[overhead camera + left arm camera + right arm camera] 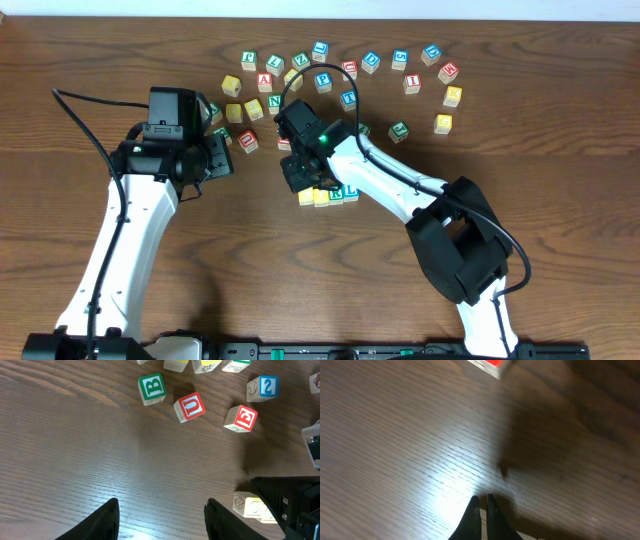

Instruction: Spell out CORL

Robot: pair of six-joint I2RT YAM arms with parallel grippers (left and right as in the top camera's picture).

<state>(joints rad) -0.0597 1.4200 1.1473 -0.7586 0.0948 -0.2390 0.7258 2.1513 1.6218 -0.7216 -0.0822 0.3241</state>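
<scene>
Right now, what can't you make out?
Overhead: the row of cubes sits partly under the right gripper; its first letters are hidden.
Right wrist: red cube cut by the top edge and blurred; letter unreadable.
Left wrist: cubes at the top edge cut off; letters unseen.

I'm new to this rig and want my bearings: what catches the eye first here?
A loose scatter of lettered cubes fills the far centre of the table. Nearer, a short row of four cubes lies beside the right end effector, which is shut. The left end effector stands open over bare wood at the left.
</scene>
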